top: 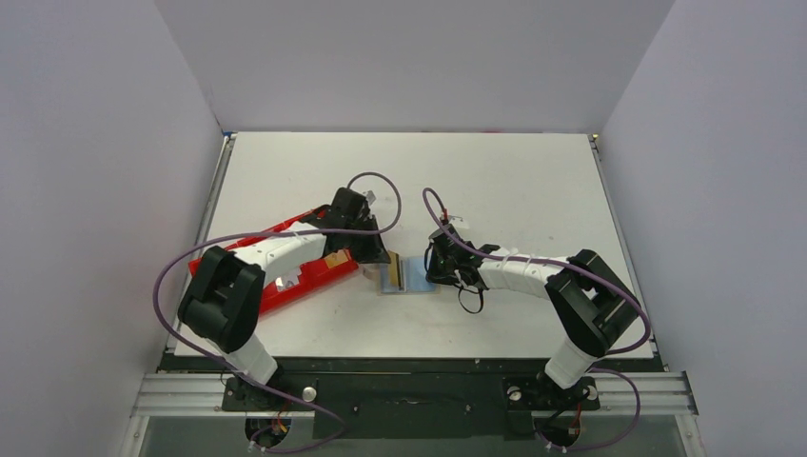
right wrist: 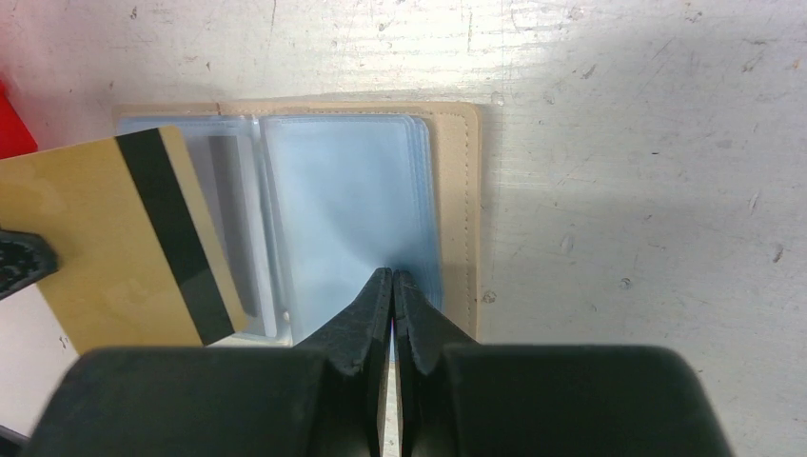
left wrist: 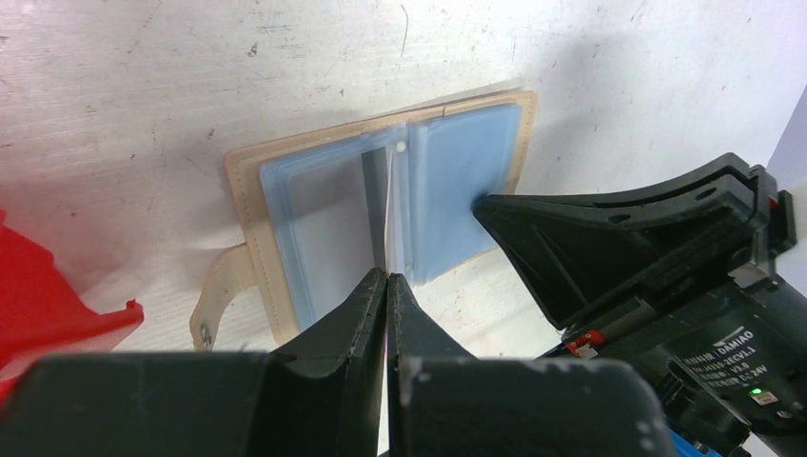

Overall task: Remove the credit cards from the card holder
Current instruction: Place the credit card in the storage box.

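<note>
The card holder (right wrist: 455, 190) is a tan wallet with pale blue plastic sleeves, lying open and flat on the table (top: 409, 279). A gold credit card (right wrist: 105, 238) with a black stripe is out of its sleeve and tilted over the holder's left half. My left gripper (left wrist: 387, 274) is shut on it, and the card (left wrist: 389, 205) shows edge-on between the jaws. My right gripper (right wrist: 393, 273) is shut with nothing between its jaws. Its tips rest on the right-hand sleeve (left wrist: 457, 181). A second card is distinguishable in the left-hand sleeve.
A red tray (top: 285, 278) lies left of the holder, under the left arm, with its corner (left wrist: 57, 314) close to the holder's strap (left wrist: 214, 295). The two grippers (top: 376, 259) (top: 436, 268) stand close together over the holder. White walls enclose the table.
</note>
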### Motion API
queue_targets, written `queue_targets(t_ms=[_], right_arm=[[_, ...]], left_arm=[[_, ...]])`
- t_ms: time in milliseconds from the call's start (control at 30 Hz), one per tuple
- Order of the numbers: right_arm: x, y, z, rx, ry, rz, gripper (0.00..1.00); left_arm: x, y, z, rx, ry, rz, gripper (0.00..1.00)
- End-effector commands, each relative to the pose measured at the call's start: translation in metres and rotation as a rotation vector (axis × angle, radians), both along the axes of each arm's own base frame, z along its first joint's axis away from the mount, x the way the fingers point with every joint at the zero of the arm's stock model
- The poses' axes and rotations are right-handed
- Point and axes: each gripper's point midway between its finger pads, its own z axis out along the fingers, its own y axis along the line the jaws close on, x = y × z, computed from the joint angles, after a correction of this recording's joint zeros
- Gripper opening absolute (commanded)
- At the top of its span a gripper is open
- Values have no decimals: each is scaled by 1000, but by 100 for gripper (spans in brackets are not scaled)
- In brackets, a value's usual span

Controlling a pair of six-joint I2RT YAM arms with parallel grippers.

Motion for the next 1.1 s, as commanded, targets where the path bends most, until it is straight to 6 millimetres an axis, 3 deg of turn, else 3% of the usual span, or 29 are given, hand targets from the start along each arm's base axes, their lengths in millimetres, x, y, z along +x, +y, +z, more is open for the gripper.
queue_targets(t_ms=[0,167,267,500,633,767,800,900,1067], right_arm=[[-7,-25,-11,-90,27,-25,0],[-3,-22,2,-79,8,-20,0],[4,-19,22,-63,-28,-16,2],[13,-8,79,17,-121,7,43],[10,8,106,133,-153,57,53],[6,31,129,346,-166,120,55],[13,37,143,410,-211,126,55],[8,51,168,583,-238,166,56],[3,65,194,734,-252,197,54]], left_arm=[[5,8,23,1,-71,3,0],[4,8,36,-14,-97,-4,0],[5,9,46,-33,-112,-2,0],[7,15,69,-88,-145,6,0],[11,20,86,-160,-165,25,0],[13,22,106,-289,-180,34,0],[11,20,114,-333,-174,30,0],[13,23,129,-428,-200,32,0],[11,20,151,-575,-224,8,0]])
